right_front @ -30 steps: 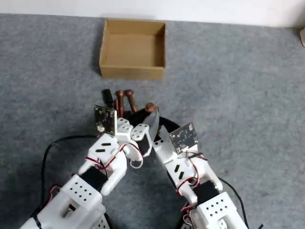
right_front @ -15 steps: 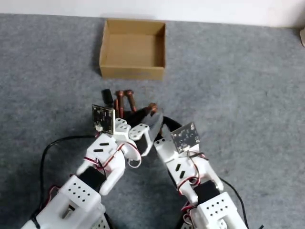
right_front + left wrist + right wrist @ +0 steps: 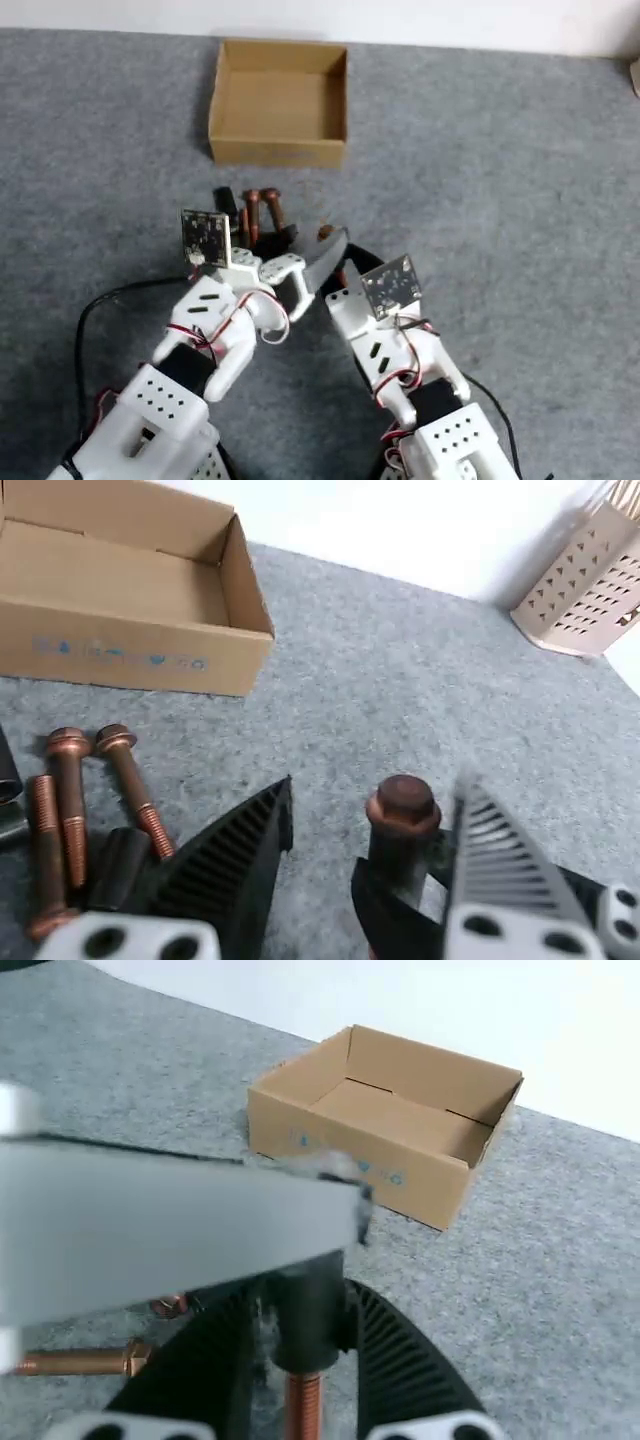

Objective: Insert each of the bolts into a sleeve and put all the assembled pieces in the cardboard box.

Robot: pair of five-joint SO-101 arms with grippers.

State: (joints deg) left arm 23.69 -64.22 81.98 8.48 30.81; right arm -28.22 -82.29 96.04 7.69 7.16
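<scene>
Bolt (image 3: 401, 805) through sleeve (image 3: 305, 1325), sleeve in right jaws, left jaws spread

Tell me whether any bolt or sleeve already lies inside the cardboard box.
No, the high view looks straight into the cardboard box, and its brown floor is bare from wall to wall.

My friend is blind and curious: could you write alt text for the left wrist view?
The open left gripper frames a copper bolt standing upright in a black sleeve. Beyond, on grey carpet, lie loose bolts and an empty cardboard box.
</scene>
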